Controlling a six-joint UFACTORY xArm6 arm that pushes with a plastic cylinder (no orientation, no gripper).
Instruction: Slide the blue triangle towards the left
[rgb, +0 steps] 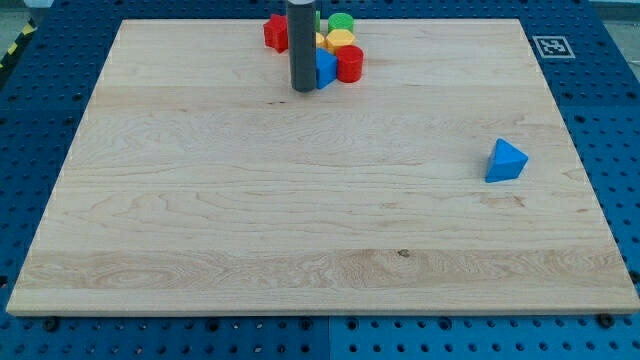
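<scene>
Only one camera view, so here goes. The blue triangle (506, 161) sits alone on the view's right of the bench (250, 230), well apart from everything. My tip (303, 89) is up at the view's top, touching or just beside a cluster: red block (275, 32), yellow block (340, 40), green block (341, 21), red cylinder (349, 64) and another blue block (326, 68). No jaws on this end effector, just a plain rod. I'd swing round to the triangle's right side, then push leftward through its middle so it doesn't spin off.
</scene>
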